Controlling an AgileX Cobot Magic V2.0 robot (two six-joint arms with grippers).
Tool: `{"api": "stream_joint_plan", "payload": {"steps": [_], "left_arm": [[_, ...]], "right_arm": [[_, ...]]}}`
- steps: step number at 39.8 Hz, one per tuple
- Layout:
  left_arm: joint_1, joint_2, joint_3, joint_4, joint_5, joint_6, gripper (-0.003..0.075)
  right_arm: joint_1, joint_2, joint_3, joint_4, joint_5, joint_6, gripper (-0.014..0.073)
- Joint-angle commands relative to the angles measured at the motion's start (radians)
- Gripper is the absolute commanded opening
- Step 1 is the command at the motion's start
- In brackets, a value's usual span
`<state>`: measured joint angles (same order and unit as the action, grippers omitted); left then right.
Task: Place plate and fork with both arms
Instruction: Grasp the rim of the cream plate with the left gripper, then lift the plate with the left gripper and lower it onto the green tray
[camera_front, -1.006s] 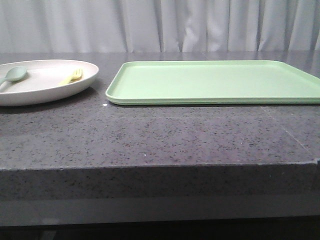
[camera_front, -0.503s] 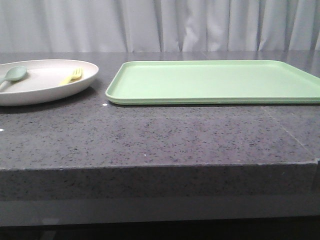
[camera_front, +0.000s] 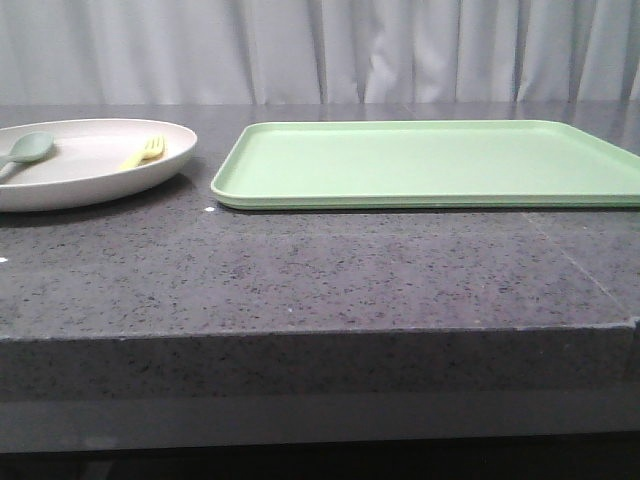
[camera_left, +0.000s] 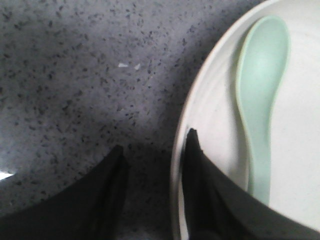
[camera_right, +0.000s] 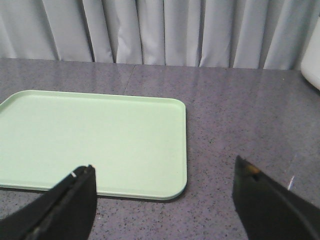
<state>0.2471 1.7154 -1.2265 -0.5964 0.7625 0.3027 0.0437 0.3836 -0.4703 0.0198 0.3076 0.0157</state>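
plate (camera_front: 85, 165) lies at the table's (camera_front: 320, 270) left edge, bearing the fork (camera_front: 143, 153) and a pale green spoon (camera_left: 262, 95). left gripper (camera_left: 155, 155) straddles its rim, fingers parted, gripping nothing. right gripper (camera_right: 165, 172) hangs wide open, empty, in front of the green tray (camera_right: 92, 140), well apart from the plate.

On the bench (camera_front: 300, 270), the plate (camera_front: 80, 185) sits at 9 o'clock of the tray (camera_front: 430, 165); fork (camera_front: 143, 154) and spoon (camera_front: 25, 150) lie in the plate.
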Motion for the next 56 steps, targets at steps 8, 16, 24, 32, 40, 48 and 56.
{"api": "stream_joint_plan", "payload": {"steps": [8,16,24,32,40,48,56], "left_arm": [[-0.004,-0.025,-0.03,-0.04,-0.034,0.016,0.003],[-0.004,-0.023,-0.03,-0.041,-0.043,0.016,-0.0018],[-0.008,-0.027,-0.049,-0.07,0.005,0.016,-0.0018],[-0.084,-0.036,-0.145,-0.07,0.042,-0.027,-0.0018],[-0.248,-0.036,-0.247,-0.024,0.019,-0.165,-0.0018],[-0.435,0.001,-0.365,0.156,-0.019,-0.413,-0.0018],[-0.554,0.076,-0.447,0.285,-0.035,-0.61,-0.0018]], "right_arm": [[-0.002,0.015,-0.034,-0.007,-0.086,-0.006,0.0582],[-0.002,0.015,-0.034,-0.007,-0.086,-0.006,0.0582],[-0.002,0.015,-0.034,-0.007,-0.086,-0.006,0.0582],[-0.002,0.015,-0.034,-0.007,-0.086,-0.006,0.0582],[-0.002,0.015,-0.034,-0.007,-0.086,-0.006,0.0582],[-0.002,0.015,-0.034,-0.007,-0.086,-0.006,0.0582],[-0.002,0.015,-0.034,-0.007,-0.086,-0.006,0.0582]]}}
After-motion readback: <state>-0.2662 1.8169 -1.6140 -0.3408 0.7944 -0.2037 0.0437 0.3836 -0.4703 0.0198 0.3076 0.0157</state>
